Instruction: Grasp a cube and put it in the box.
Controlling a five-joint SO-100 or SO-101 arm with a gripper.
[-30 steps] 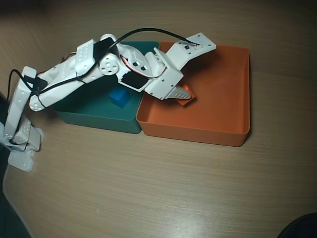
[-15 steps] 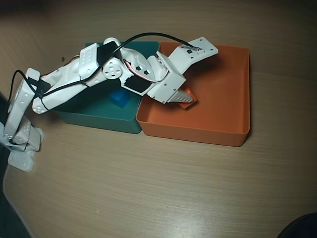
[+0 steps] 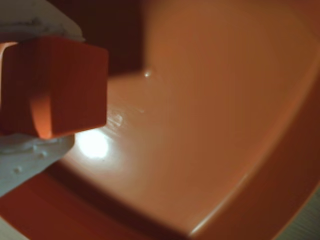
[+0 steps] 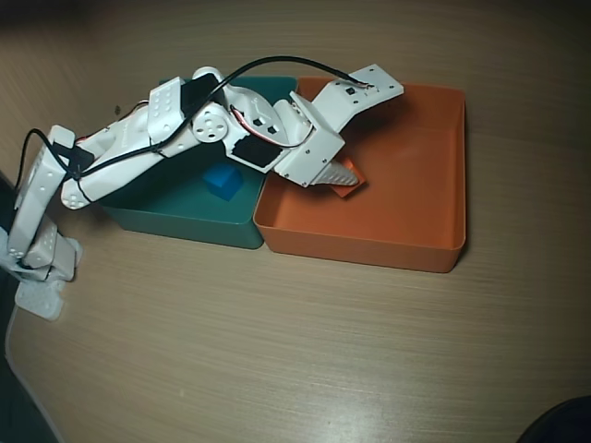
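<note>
The small orange cube [image 3: 60,85] sits clamped between my white fingers [image 3: 30,160], one above it and one below, in the wrist view. My gripper [image 3: 72,90] is shut on it over the glossy floor of the orange box [image 3: 210,125]. In the overhead view my gripper [image 4: 343,181] hangs over the left part of the box [image 4: 369,251], near its left wall. Only an edge of the cube [image 4: 351,189] shows under the fingertips. I cannot tell whether the cube touches the floor.
A teal tray [image 4: 185,224] stands directly left of the box, wall to wall, with a small blue cube [image 4: 223,181] inside and my arm stretched over it. The arm's base [image 4: 37,268] stands at the table's left edge. Bare wooden table lies in front.
The gripper has stayed over the box in almost the same spot. It holds the cube throughout.
</note>
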